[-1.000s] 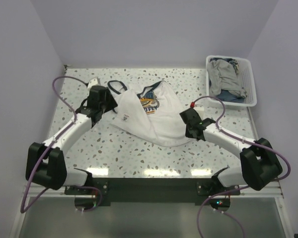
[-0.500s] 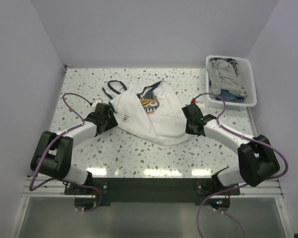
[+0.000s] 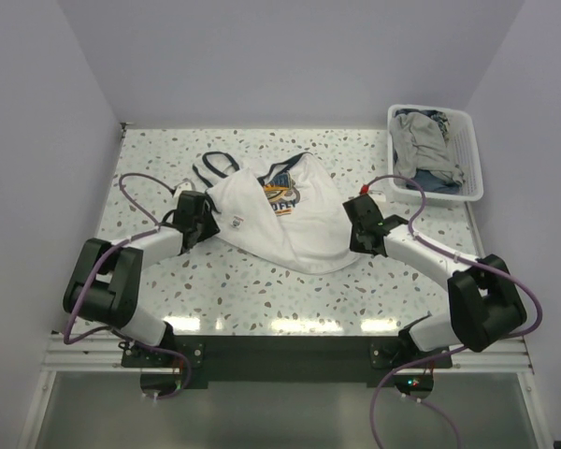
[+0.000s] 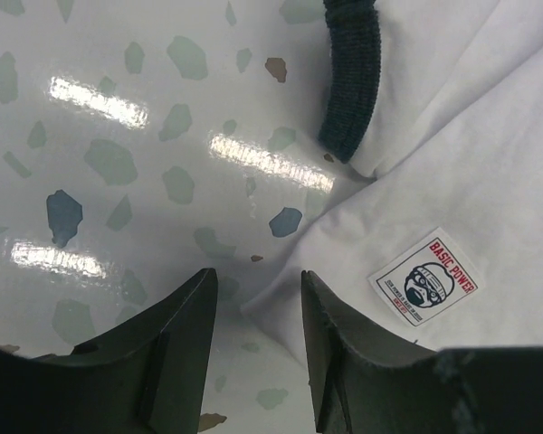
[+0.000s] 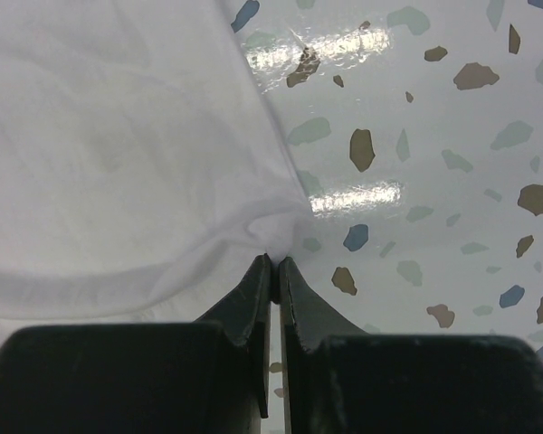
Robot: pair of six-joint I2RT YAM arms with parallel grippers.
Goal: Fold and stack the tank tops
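Note:
The white tank top [image 3: 285, 224] lies crumpled mid-table, print up, with navy straps [image 3: 215, 166] at the far left. My left gripper [image 3: 206, 217] is low on the table at its left corner, open. In the left wrist view the jaws [image 4: 258, 276] straddle a cloth corner [image 4: 281, 303], near a sewn label [image 4: 425, 278] and navy trim [image 4: 351, 72]. My right gripper [image 3: 353, 224] is at the shirt's right edge. The right wrist view shows it [image 5: 274, 260] shut on a pinch of white cloth [image 5: 118, 154]. A grey tank top [image 3: 419, 145] sits in the basket.
A white slatted basket [image 3: 474, 178] stands at the far right corner, holding grey and blue cloth. Speckled tabletop [image 3: 262, 290] lies bare in front of the shirt. Walls close in the table on the left, back and right.
My left arm dropped down and drew in to the shirt's left corner, and its jaws have narrowed. My right gripper shifted slightly, still pinching the right edge.

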